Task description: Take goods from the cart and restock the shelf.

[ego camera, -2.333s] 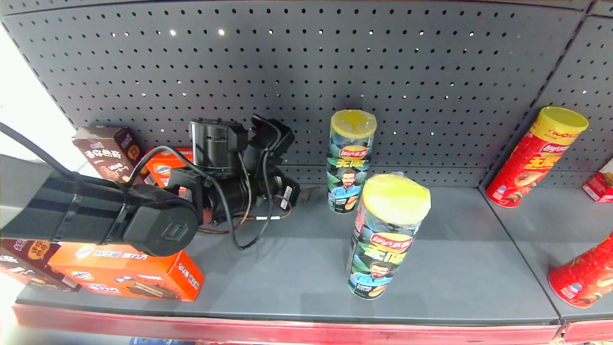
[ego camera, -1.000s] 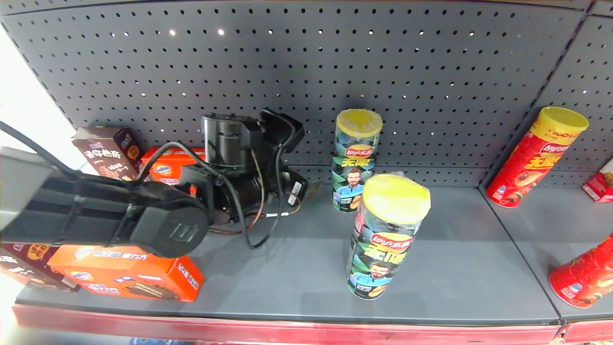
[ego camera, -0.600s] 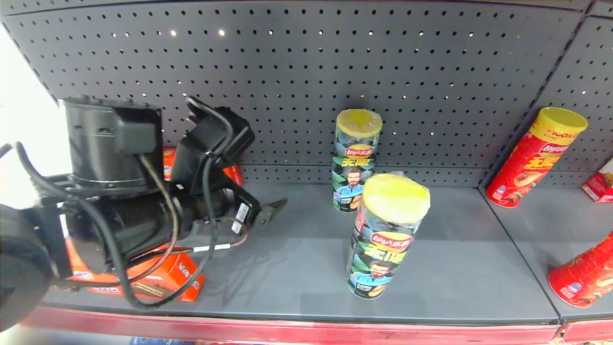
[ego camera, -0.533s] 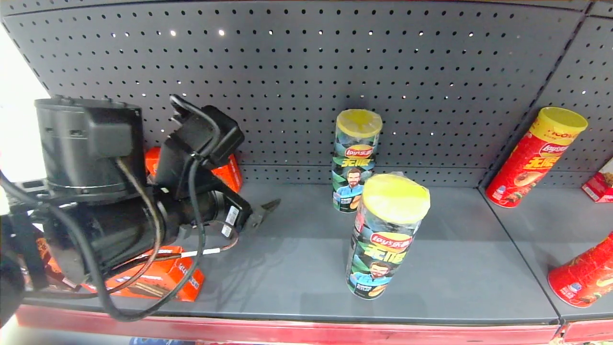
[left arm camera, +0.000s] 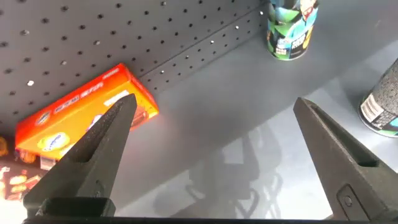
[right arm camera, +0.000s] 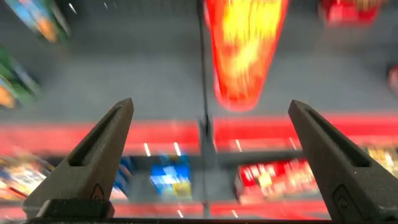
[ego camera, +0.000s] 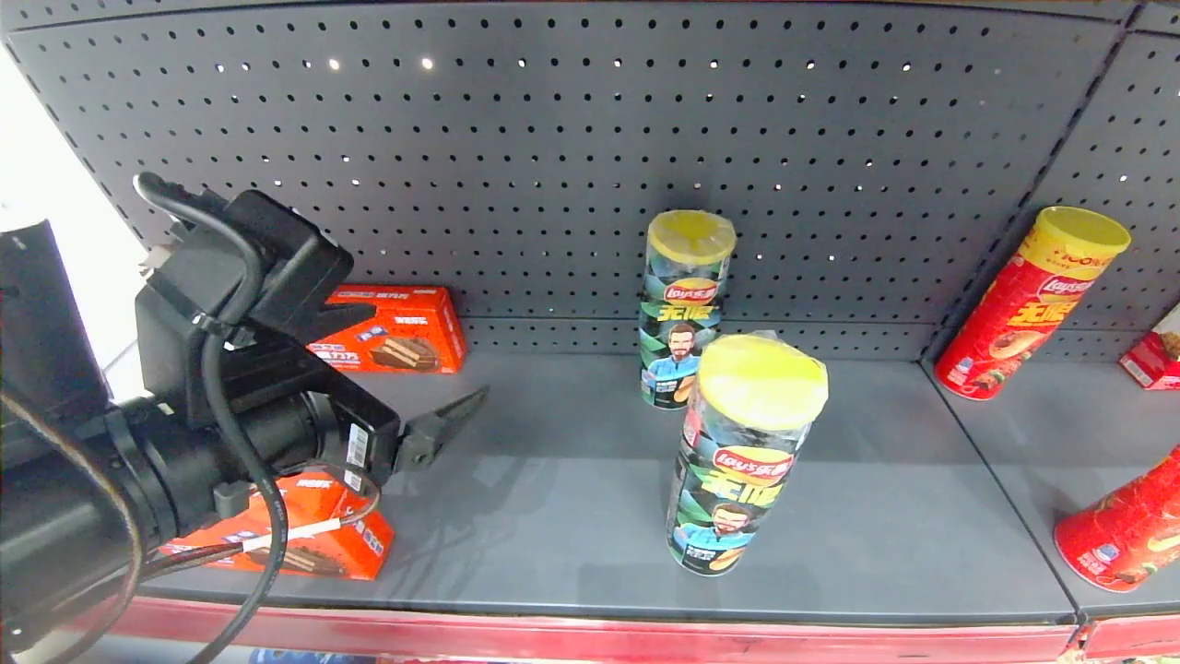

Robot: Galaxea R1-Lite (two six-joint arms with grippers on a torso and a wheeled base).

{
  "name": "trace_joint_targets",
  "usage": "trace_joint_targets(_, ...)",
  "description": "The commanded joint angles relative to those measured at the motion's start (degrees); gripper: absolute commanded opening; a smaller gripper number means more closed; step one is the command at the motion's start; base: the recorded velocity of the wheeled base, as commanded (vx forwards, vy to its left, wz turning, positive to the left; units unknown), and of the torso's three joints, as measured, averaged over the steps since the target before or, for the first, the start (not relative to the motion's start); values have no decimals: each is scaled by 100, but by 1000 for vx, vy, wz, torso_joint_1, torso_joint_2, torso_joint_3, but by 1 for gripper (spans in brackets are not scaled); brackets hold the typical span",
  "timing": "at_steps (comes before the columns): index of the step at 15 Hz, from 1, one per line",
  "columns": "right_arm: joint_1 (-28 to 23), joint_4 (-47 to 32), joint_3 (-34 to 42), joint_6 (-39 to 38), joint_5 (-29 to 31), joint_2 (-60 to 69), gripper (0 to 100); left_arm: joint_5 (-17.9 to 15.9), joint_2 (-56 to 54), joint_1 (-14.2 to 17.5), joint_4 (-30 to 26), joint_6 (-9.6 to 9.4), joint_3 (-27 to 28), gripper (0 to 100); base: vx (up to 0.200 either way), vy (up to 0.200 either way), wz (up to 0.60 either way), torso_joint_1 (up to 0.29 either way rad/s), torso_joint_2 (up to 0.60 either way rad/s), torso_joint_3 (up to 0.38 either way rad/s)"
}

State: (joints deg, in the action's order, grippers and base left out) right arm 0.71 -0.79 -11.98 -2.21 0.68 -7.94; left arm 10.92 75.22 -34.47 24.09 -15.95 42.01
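An orange wafer box lies at the back of the grey shelf, against the pegboard. In the left wrist view the orange wafer box sits beyond one fingertip. My left gripper hovers over the shelf's left part, in front of that box; the left gripper is open and holds nothing. A second orange box lies at the front left, partly under my arm. My right gripper is open and empty, facing a standing red can above the red shelf edge.
Two green chip cans stand mid-shelf, one at the back and one nearer the front. On the right bay a red can stands near the pegboard, another red can stands nearer the front, and a red box sits at the edge.
My left arm has pulled back from the rear of the shelf toward the front left, uncovering the orange box at the back. The back green chip can has shifted slightly to the right; the front one has not moved.
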Motion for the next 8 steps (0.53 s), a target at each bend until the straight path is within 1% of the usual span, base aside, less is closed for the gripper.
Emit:
trace_joint_targets(1, 211, -158, -1096, 142, -868, -1316, 100, -2, -104, 11, -1, 21, 0, 100, 0, 0, 0, 0, 0, 0)
trace_joint_targets(2, 404, -246, -1219, 265, -1598, -1702, 100, -11, -68, 11, 17, 48, -8, 100, 0, 0, 0, 0, 0, 0)
trace_joint_targets(3, 553, -246, -1315, 423, -2002, -2001, 100, -20, 2, 20, 26, 48, -8, 100, 0, 0, 0, 0, 0, 0)
trace_joint_targets(4, 703, -246, -1394, 634, -2178, -2318, 100, -20, 72, 11, 34, 48, 0, 100, 0, 0, 0, 0, 0, 0)
trace_joint_targets(5, 1010, -281, -1500, 783, -2213, -2599, 100, -20, 107, 11, 34, 48, 0, 100, 0, 0, 0, 0, 0, 0)
trace_joint_targets(7, 1687, -264, -1561, 818, -2011, -3144, 100, -64, 257, 20, 43, 48, 53, 100, 0, 0, 0, 0, 0, 0)
trace_joint_targets(8, 2074, -228, -1553, 827, -1738, -3495, 100, -240, 292, 72, 70, 48, 62, 100, 0, 0, 0, 0, 0, 0)
